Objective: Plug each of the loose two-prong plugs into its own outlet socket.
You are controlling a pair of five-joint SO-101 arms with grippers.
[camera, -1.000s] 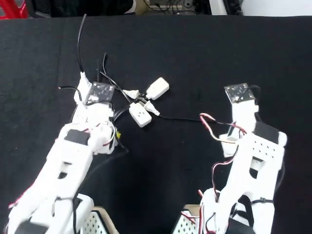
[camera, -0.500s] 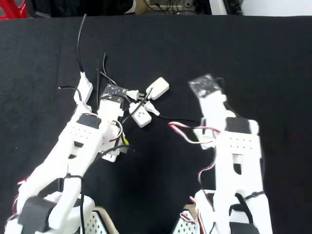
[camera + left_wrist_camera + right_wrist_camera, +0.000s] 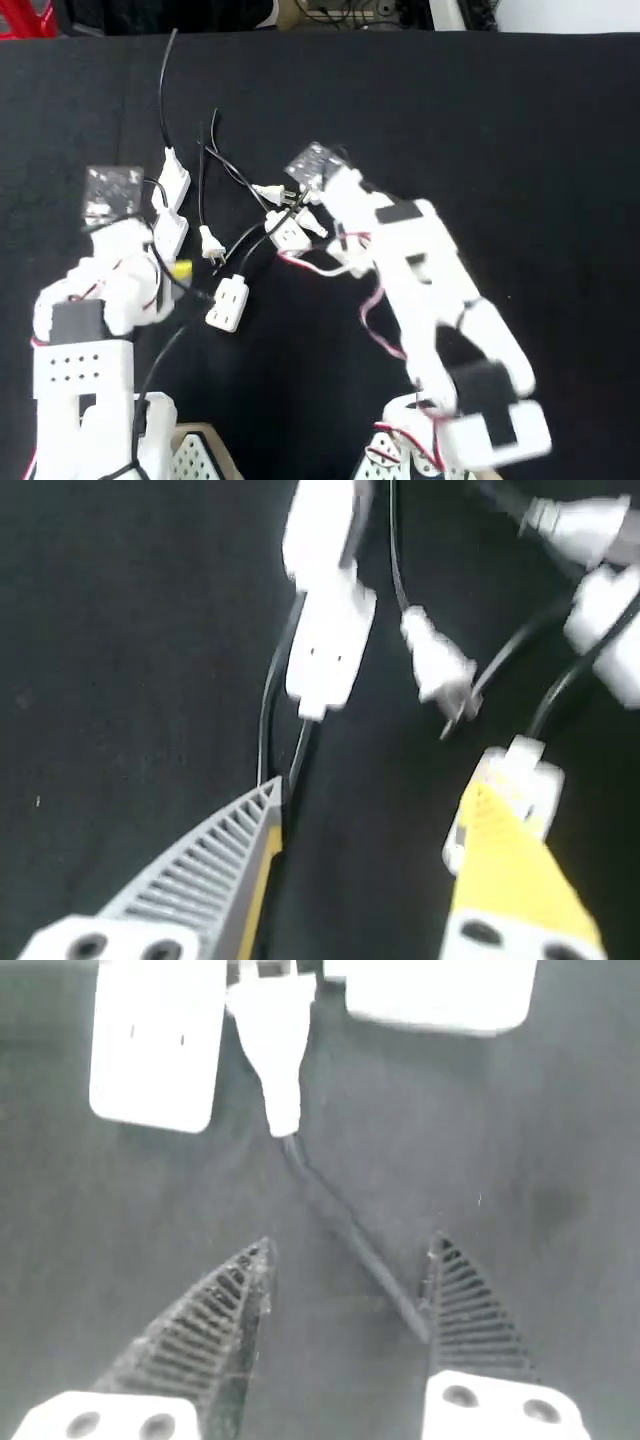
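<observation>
Several white outlet sockets and two-prong plugs on black cords lie on the black table. My left gripper is open and raised over the cords, also seen from above. One socket lies just ahead of it, a loose plug lies beside that, and another socket sits under its yellow finger. My right gripper is open over the middle cluster. A plug lies ahead of it, its cord running between the fingers, with a socket on one side and another socket on the other.
Black cords loop across the left half of the table. A further socket lies at the far left of the group. The two arms stand well apart, only the right one at the middle cluster. The table's right half holds nothing.
The right arm swung left across the table onto the middle cluster. The left arm pulled back to the left, uncovering a plug and a socket near it.
</observation>
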